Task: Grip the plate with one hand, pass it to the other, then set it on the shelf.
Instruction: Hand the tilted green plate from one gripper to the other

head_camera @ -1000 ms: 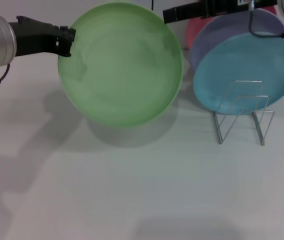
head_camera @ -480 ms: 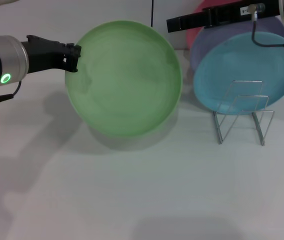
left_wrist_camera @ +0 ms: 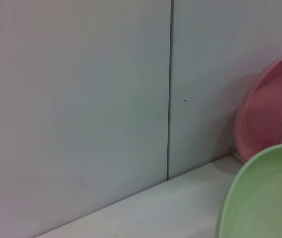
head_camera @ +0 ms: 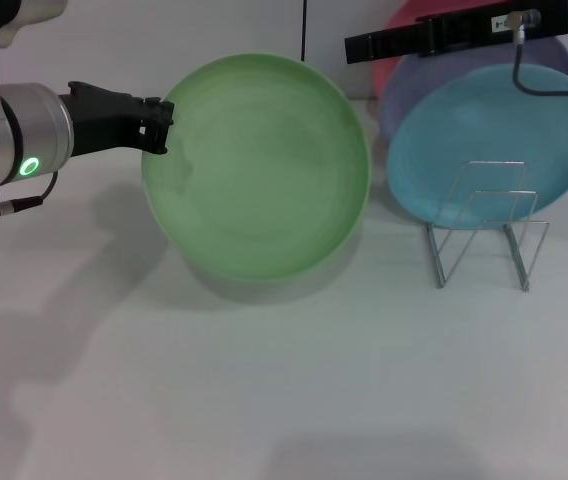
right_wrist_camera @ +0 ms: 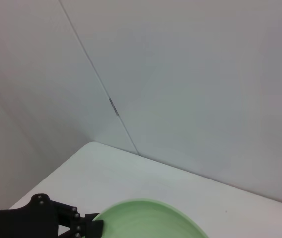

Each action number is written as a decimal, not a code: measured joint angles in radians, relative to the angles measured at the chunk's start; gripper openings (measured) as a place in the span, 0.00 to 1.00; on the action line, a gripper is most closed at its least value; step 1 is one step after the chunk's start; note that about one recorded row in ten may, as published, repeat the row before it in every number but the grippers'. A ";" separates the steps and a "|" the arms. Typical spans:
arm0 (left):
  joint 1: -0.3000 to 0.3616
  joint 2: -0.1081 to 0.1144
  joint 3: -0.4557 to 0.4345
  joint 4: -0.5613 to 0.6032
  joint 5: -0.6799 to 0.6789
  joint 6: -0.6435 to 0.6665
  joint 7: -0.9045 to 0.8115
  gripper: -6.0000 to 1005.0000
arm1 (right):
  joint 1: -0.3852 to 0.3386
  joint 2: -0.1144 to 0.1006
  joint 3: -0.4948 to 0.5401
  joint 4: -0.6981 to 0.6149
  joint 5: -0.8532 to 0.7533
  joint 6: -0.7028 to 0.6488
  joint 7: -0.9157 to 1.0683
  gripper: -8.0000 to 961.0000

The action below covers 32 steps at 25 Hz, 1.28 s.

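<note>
The light green plate hangs tilted above the table, its face toward me. My left gripper is shut on the plate's left rim. The plate also shows in the left wrist view and the right wrist view, where the left gripper grips its edge. My right gripper reaches in from the upper right, just above and apart from the plate's upper right rim. The silver wire shelf stands on the table to the right.
A sky-blue plate leans at the back of the wire shelf, with a lavender plate and a pink plate behind it. The pink plate stands against the back wall. The white table spreads in front.
My left gripper and the green plate have moved down and slightly right. My right gripper has shifted a little to the right.
</note>
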 joint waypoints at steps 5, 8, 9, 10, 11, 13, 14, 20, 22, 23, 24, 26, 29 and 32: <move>0.003 0.001 0.000 0.005 0.000 0.009 0.001 0.04 | 0.007 0.001 -0.002 0.002 0.000 0.003 -0.001 0.83; 0.005 0.001 -0.003 0.001 0.000 0.009 0.001 0.04 | 0.012 0.001 -0.008 0.011 0.000 0.007 -0.001 0.83; 0.005 0.002 -0.003 -0.001 -0.001 0.009 0.001 0.04 | 0.017 0.001 -0.009 0.019 0.000 0.012 -0.001 0.83; 0.005 0.002 -0.003 -0.001 -0.001 0.009 0.001 0.04 | 0.017 0.001 -0.009 0.019 0.000 0.012 -0.001 0.83; 0.002 0.003 -0.004 0.001 -0.003 0.009 0.001 0.04 | 0.020 0.001 -0.010 0.025 0.000 0.015 -0.001 0.83; 0.001 0.003 -0.003 0.003 -0.003 0.008 0.001 0.04 | 0.022 0.002 -0.011 0.030 -0.001 0.016 -0.001 0.83; -0.001 0.003 -0.001 0.004 -0.003 0.007 0.001 0.04 | 0.028 0.002 -0.011 0.043 -0.005 0.017 -0.001 0.83; -0.007 0.001 0.002 0.004 -0.005 0.010 0.001 0.04 | 0.037 0.002 -0.014 0.074 -0.008 0.022 -0.008 0.83; -0.010 0.001 0.002 0.005 -0.005 0.009 0.001 0.04 | 0.044 0.002 -0.020 0.093 -0.010 0.028 -0.016 0.83; -0.011 0.001 0.002 0.006 -0.005 0.008 0.001 0.04 | 0.048 0.002 -0.022 0.103 -0.011 0.029 -0.017 0.83; -0.010 0.000 0.002 0.004 -0.005 0.007 0.001 0.04 | 0.055 0.000 -0.023 0.120 -0.013 0.031 -0.020 0.83; -0.010 0.000 0.002 0.003 -0.005 0.006 0.001 0.04 | 0.058 -0.001 -0.023 0.127 -0.014 0.031 -0.022 0.83; -0.008 0.000 0.004 0.001 -0.007 0.005 0.001 0.04 | 0.064 -0.002 -0.023 0.139 -0.028 0.031 -0.024 0.83; -0.008 0.000 0.004 0.000 -0.008 0.004 0.000 0.04 | 0.071 -0.002 -0.023 0.140 -0.049 0.031 -0.024 0.83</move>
